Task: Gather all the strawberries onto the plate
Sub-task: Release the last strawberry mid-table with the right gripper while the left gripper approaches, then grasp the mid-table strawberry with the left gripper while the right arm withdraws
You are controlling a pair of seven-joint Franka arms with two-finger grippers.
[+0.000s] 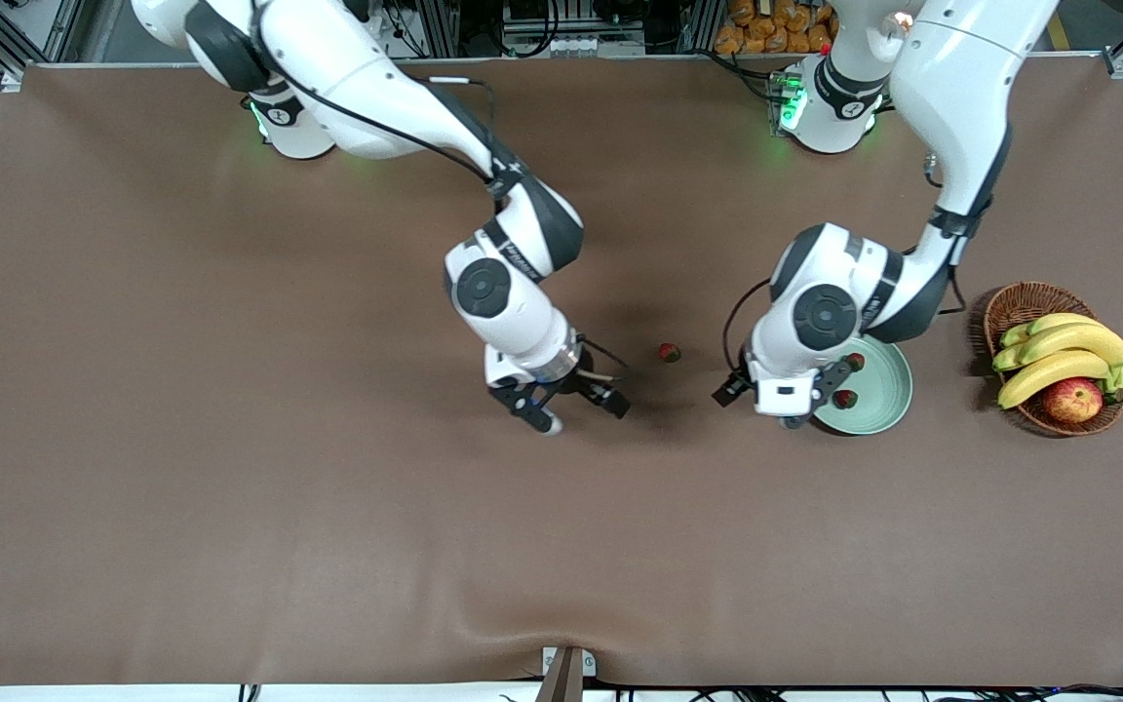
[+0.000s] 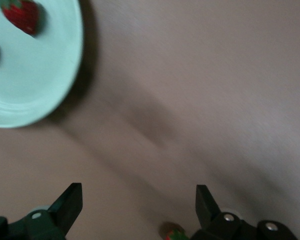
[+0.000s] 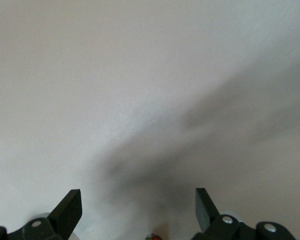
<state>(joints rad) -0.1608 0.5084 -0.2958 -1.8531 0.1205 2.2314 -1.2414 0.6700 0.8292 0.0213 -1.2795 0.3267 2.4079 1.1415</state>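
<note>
Left arm is hiding part of plate (image 1: pixel 888 390); loose strawberry (image 2: pixel 174 234) is getting cropped at 6 o'clock, blurred.

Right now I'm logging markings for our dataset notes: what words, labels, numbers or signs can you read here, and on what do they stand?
Nothing can be read.
White right arm's wrist segment: dark lettering, too small to read.
Round pale mint-green plate, tiny red strawberries, brown wicker basket, brown table cover: no markings.
</note>
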